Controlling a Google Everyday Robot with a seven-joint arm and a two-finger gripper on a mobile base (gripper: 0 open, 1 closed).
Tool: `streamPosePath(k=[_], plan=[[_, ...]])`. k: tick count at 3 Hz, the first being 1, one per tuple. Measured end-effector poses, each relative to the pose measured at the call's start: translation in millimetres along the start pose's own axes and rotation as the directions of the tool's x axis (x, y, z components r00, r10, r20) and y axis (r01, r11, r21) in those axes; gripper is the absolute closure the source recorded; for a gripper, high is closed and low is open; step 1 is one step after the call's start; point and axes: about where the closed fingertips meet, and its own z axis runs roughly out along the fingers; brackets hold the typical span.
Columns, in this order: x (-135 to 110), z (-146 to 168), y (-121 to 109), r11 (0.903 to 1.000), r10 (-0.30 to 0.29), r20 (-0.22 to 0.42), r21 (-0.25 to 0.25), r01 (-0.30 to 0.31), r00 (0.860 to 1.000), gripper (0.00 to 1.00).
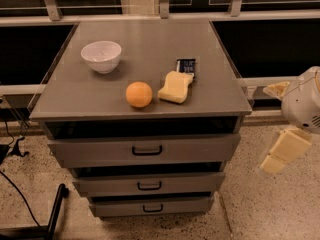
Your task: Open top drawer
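The top drawer (pixel 145 150) is the widest grey drawer front, just under the cabinet top, with a black bar handle (pixel 147 150) at its centre. It sits closed, level with the fronts below it. My gripper (pixel 268 129) is at the right edge of the view, right of the cabinet and roughly at the height of the top drawer. It is off the handle and touches nothing. Its cream fingers (pixel 285 151) stand apart, open and empty.
On the cabinet top (pixel 150 49) are a white bowl (pixel 101 55), an orange (pixel 139 94), a yellow sponge (pixel 176 87) and a dark packet (pixel 186 66). The middle drawer (pixel 149 185) and bottom drawer (pixel 152 207) sit below. A black stand leg (pixel 54 209) lies on the floor at left.
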Motion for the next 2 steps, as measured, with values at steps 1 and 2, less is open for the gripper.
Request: streamPosePath(k=[1,2], plan=[[-0.1,-0.1,0.0,1.0000,0.000,0.000,0.000,0.000,1.000,0.00],[1.3,8.7,4.2,0.9998,0.004,0.011,-0.018,-0.004,1.000,0.00]])
